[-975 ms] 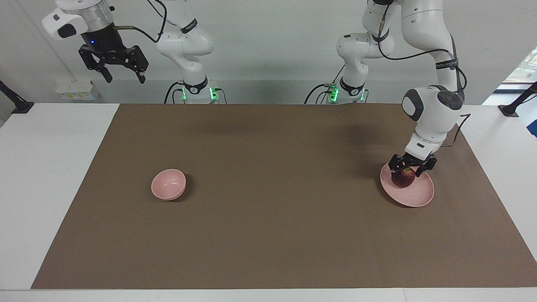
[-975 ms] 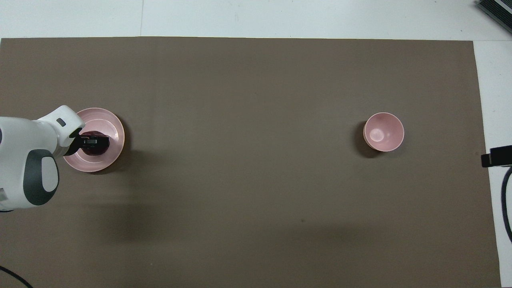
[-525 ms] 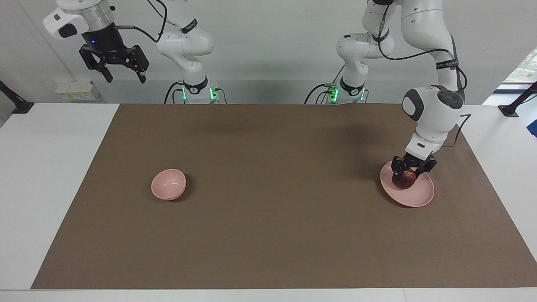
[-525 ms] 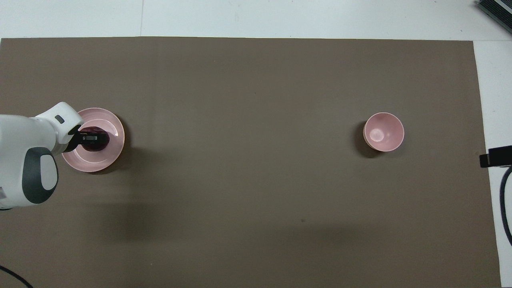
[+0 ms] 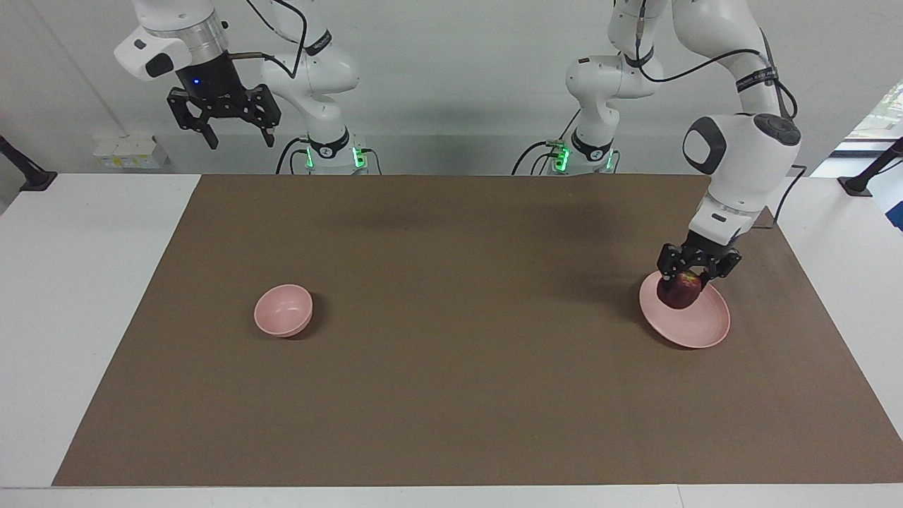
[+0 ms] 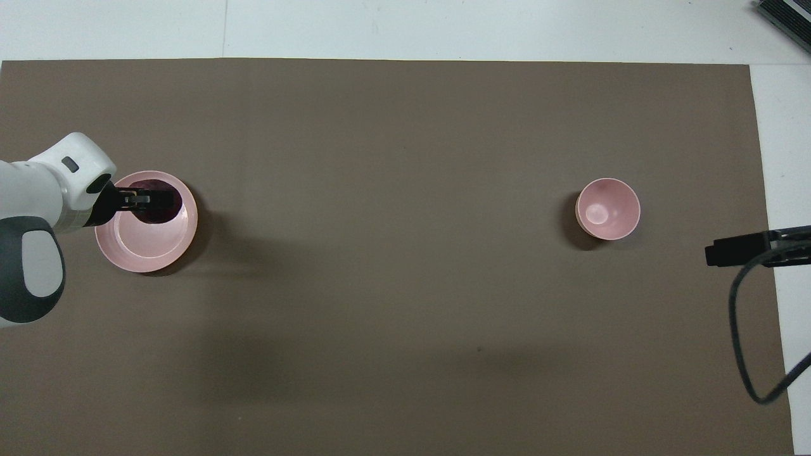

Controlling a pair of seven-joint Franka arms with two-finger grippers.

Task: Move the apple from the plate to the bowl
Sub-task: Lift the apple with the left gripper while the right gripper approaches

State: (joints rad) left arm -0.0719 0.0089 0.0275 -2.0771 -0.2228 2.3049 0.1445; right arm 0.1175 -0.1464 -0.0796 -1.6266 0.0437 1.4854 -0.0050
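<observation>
The dark-red apple (image 5: 679,290) (image 6: 154,204) is held in my left gripper (image 5: 688,280) (image 6: 151,200), which is shut on it and has it a little above the pale-pink plate (image 5: 698,323) (image 6: 147,240) at the left arm's end of the table. The small deep pale-pink bowl (image 5: 283,310) (image 6: 608,209) stands empty toward the right arm's end of the brown mat. My right gripper (image 5: 235,137) is open and empty, high in the air near the right arm's base.
The brown mat (image 5: 451,353) covers most of the white table. Between plate and bowl the mat is bare. A black cable (image 6: 744,329) and part of the right arm show at the overhead view's edge.
My left gripper has risen with the apple, lifting it off the plate's surface. My right gripper has swung toward the table's middle while staying high.
</observation>
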